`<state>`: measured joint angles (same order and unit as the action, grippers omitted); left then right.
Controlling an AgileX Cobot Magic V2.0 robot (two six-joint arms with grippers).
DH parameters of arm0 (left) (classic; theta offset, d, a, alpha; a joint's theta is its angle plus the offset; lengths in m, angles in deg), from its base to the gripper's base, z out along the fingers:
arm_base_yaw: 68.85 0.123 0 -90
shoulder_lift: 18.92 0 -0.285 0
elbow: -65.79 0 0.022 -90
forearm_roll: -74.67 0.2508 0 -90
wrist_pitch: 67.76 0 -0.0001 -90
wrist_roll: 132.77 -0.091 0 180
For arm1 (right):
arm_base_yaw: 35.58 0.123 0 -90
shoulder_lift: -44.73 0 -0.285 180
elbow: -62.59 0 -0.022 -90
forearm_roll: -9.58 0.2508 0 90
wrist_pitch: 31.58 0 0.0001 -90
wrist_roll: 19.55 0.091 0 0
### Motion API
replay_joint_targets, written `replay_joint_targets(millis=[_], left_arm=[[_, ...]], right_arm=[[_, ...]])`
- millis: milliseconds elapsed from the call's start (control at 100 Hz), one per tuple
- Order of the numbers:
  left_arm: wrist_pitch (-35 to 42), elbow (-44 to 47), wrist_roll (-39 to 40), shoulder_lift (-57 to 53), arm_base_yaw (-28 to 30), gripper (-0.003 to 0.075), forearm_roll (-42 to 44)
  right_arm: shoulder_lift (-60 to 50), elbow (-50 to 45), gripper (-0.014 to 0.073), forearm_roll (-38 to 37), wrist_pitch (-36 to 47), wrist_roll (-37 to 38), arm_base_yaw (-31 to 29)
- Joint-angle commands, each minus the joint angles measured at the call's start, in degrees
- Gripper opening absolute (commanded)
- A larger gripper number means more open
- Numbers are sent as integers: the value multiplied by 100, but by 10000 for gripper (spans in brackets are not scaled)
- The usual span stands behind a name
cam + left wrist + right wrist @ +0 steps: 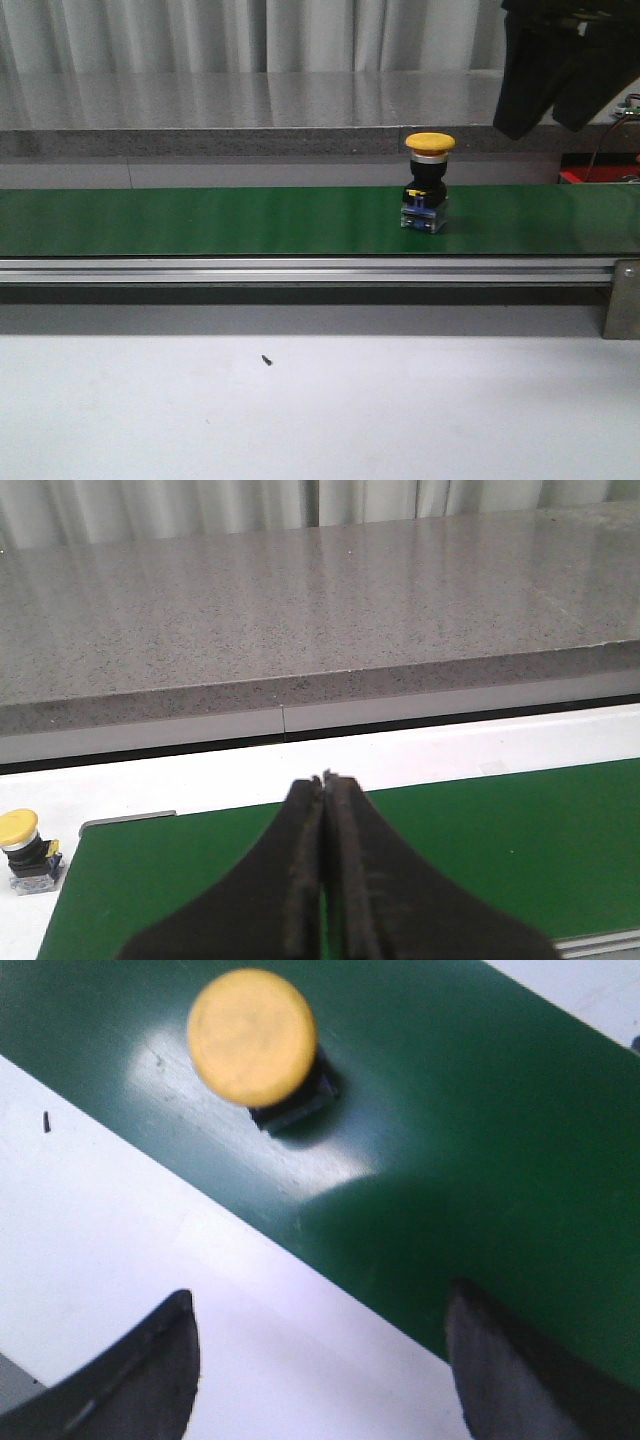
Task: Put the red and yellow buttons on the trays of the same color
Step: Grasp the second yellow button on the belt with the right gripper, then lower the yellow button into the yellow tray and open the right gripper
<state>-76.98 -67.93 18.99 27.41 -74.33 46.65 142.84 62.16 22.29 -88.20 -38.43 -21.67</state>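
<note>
A yellow mushroom-head push button on a black body with a blue-and-clear base (pixel 427 183) is seen standing upright on the green conveyor belt (pixel 200 220), right of centre in the front view. In the right wrist view the button's yellow cap (pixel 252 1036) is viewed from above, slightly blurred, with the black body showing under it.

The right tool (pixel 320 1360) is held above the belt with its jaws spread wide and nothing between them; the button is located ahead of the fingertips, apart from both, closer to the line of one finger (pixel 150 1375) than the other. In the front view the right arm is visible only as a dark shape (pixel 560 60) at the upper right, above and to the right of the button, no contact.

The left tool (pixel 326 785) is seen with its two black fingers pressed together, nothing gripped, above the green belt. A second yellow-capped button (pixel 28 848) is visible in the left wrist view, standing on the white table (pixel 120 785) just beyond the belt's end, well apart from the left tool.

An aluminium rail (pixel 300 270) runs along the belt's near edge.
</note>
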Motion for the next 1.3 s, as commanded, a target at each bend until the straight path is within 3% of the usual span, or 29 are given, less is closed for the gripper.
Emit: replay_joint_targets(millis=[0, 310, 620, 880, 1290], left_arm=[[388, -178, 13, 18, -45, -20, -88], [388, -178, 13, 18, -45, -20, -88], [388, -178, 13, 18, -45, -20, -88], [388, -178, 13, 18, -45, -20, -88], [388, -178, 13, 18, -45, -20, -88]], right_arm=[[-3, 412, 521, 76, 104, -48, 62], [653, 1059, 521, 105, 36, -48, 70], [1048, 1123, 515, 107, 102, -48, 70], [1070, 1123, 276, -65, -58, 266, 65], [569, 1124, 270, -255, -838, 452, -326]])
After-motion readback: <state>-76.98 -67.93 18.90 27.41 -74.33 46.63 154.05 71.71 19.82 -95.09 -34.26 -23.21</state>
